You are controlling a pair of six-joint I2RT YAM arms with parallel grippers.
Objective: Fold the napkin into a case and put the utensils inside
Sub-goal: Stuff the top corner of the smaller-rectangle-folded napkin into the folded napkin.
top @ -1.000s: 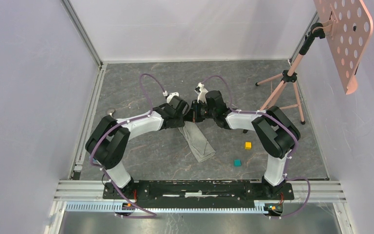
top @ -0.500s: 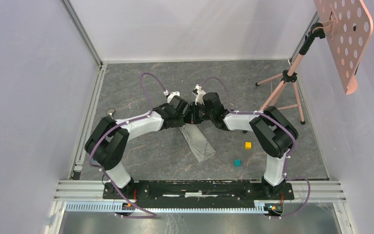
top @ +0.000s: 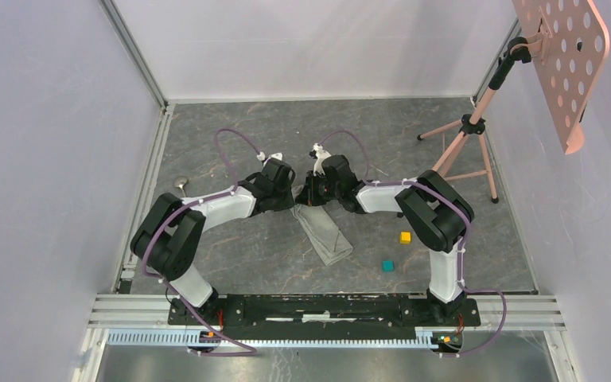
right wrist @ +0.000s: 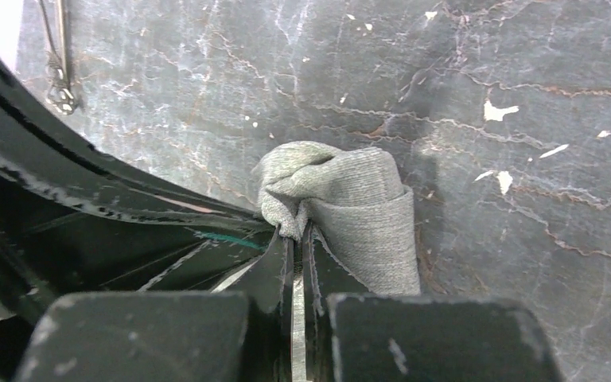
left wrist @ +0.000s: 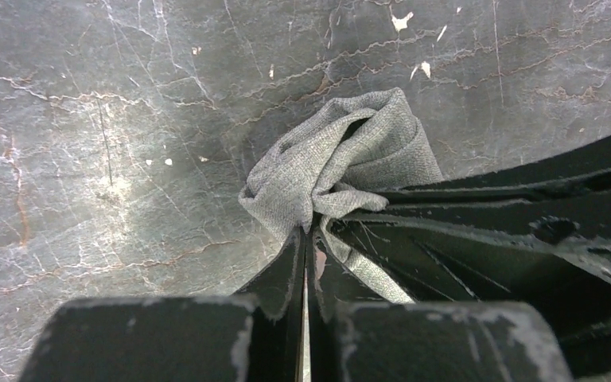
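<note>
The grey-green napkin (top: pixel 324 233) lies as a narrow folded strip on the dark marble tabletop, running from the grippers toward the near right. Its far end is bunched up (left wrist: pixel 342 163) (right wrist: pixel 342 187). My left gripper (top: pixel 292 197) (left wrist: pixel 309 228) is shut on that bunched end from the left. Pinching the same end from the other side, my right gripper (top: pixel 307 193) (right wrist: pixel 296 232) is also shut, and the two sets of fingers nearly touch. A silver spoon (top: pixel 180 183) lies near the left rail. In the right wrist view a thin metal utensil (right wrist: pixel 58 68) shows at top left.
A yellow cube (top: pixel 405 237) and a teal cube (top: pixel 387 266) sit to the right of the napkin. A pink tripod (top: pixel 465 147) carrying a perforated board (top: pixel 563 56) stands at the back right. Metal rails (top: pixel 145 199) line the left edge.
My left gripper has closed onto the napkin's far end. My right gripper has moved lower.
</note>
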